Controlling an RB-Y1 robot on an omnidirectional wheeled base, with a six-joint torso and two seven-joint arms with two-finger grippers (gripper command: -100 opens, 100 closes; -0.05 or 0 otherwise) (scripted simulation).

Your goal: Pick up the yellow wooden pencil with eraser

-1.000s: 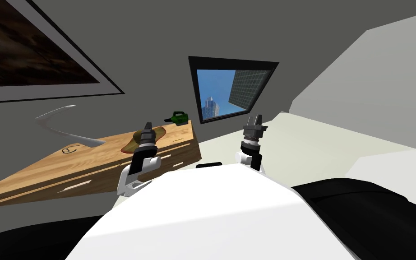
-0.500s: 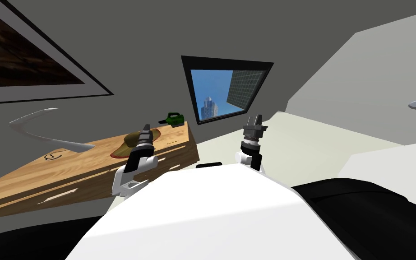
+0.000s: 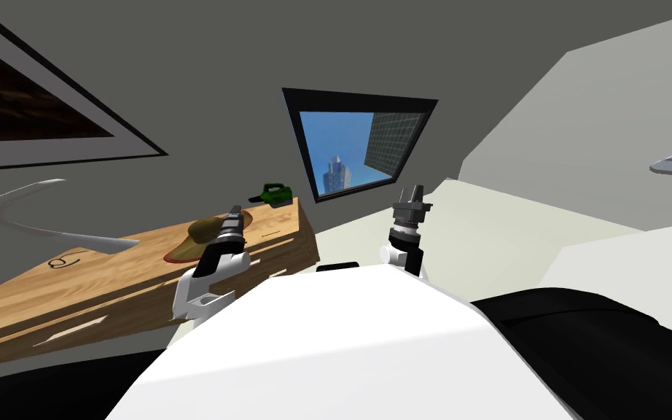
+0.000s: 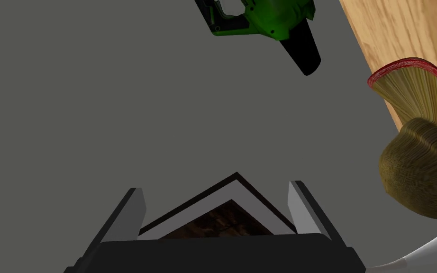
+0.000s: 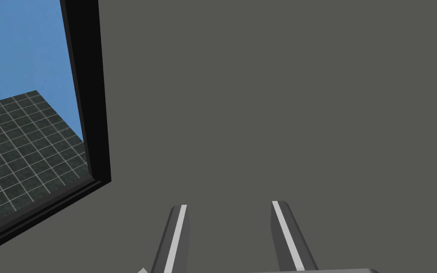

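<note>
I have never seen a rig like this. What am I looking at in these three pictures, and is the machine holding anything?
This is a two-armed robot, drawn by a simulator. The wide picture comes from a camera on its head, looking down. The other two come from cameras on its hands, each looking along that hand's two fingers. The left gripper is raised by a wooden cabinet, close to a straw-coloured hat with a red rim. The right gripper is raised further off, towards the wall. Both are open and hold nothing. Also on the cabinet are a green power tool and a small dark loop, and a curved grey piece reaches over it. A thin mark beside the hat may be the pencil it should pick up, but it is too small to tell.
</note>
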